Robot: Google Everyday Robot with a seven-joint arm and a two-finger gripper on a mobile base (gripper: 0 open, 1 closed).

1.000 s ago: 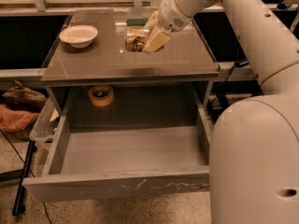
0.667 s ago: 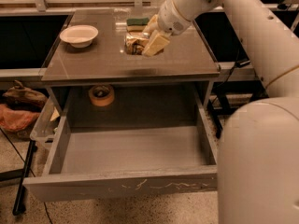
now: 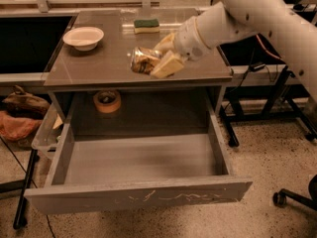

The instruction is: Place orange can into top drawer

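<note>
Orange can (image 3: 142,60) pinched between the pale, wedge-shaped fingers of the gripper (image 3: 157,58), near the middle of the smooth brown table (image 3: 94,68).
Shiny metal cylinder, lying tilted. The top drawer (image 3: 138,197), a shallow grey box with a scratched front panel, stands open at 6 o'clock; a round white bowl (image 3: 83,36) sits at 10 and a rectangular sponge (image 3: 146,25) at 12.

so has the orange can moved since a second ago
Yes. The orange can, gripped in the hand, has come away from the sponge, toward the table front edge.
</note>
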